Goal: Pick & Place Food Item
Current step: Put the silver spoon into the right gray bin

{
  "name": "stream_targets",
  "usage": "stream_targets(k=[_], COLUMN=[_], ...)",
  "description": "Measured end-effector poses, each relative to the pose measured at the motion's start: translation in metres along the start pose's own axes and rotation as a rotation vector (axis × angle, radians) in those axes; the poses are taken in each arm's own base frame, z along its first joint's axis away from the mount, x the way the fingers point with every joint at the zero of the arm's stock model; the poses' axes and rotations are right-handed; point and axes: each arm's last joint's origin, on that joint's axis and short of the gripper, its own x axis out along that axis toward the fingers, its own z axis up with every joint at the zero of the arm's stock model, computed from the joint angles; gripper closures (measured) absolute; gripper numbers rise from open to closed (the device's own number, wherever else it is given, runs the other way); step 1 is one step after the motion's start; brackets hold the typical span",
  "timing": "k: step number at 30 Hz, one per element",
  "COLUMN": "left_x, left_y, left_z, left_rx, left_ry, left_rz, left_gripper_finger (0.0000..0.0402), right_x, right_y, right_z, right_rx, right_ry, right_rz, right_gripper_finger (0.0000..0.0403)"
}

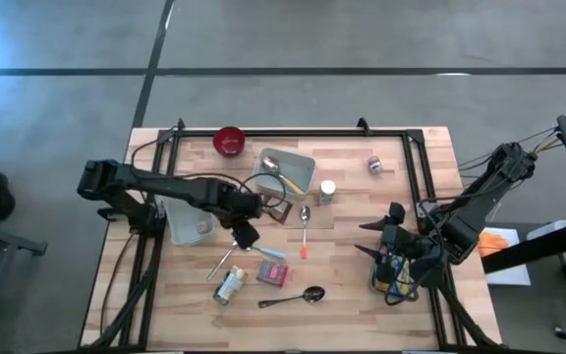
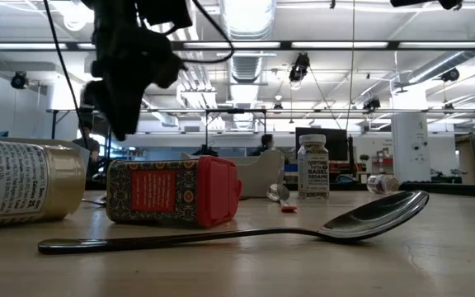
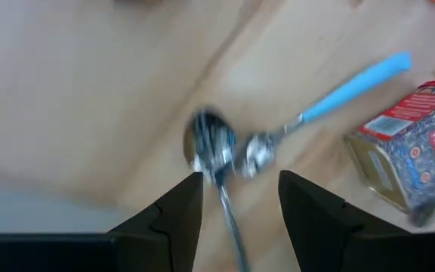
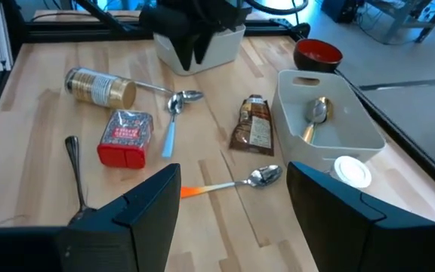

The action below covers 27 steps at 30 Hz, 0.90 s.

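left tool (image 3: 240, 198) spread above two spoon bowls (image 3: 214, 143); high view only: right tool (image 1: 393, 258) spread aside

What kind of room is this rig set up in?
Probably a robotics lab or open workshop: wooden table with scattered test props, polished concrete floor, and ceiling strip lights over desks with monitors.

The worktop (image 1: 362, 295) is pale striped wood. A red bowl (image 1: 229, 141) sits by a white bin (image 4: 353, 128). The spice tin (image 4: 125, 137) is red with a dark ornate pattern. One spoon (image 4: 171, 140) has a blue handle, another spoon (image 4: 229, 183) an orange one.
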Motion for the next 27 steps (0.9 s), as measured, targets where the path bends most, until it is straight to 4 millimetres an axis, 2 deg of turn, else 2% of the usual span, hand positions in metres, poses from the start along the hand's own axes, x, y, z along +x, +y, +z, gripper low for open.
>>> stream_targets(k=[3,7,19,27], left_x=[0.002,0.012,0.052,0.068], left_y=[-0.002,-0.005,-0.018,-0.021], left_z=[-0.007,-0.017,-0.028,-0.030], left_rx=[-0.129,-0.169,-0.072,-0.029], left_ry=[0.057,0.096,0.175,0.213], left_rz=[-0.001,0.033,0.154,0.195], left_gripper_finger=[0.0223,0.0223,0.0223,0.0223], right_x=[0.000,0.000,0.000,0.000], right_y=[0.000,0.001,0.001,0.001], right_z=[-0.001,-0.001,-0.001,-0.002], right_rx=[-0.002,-0.001,0.014,0.014], right_ry=[0.014,0.016,0.031,0.031], right_rz=[0.015,0.017,0.038,0.037], right_gripper_finger=[0.0161,0.0161,0.0161,0.0161])
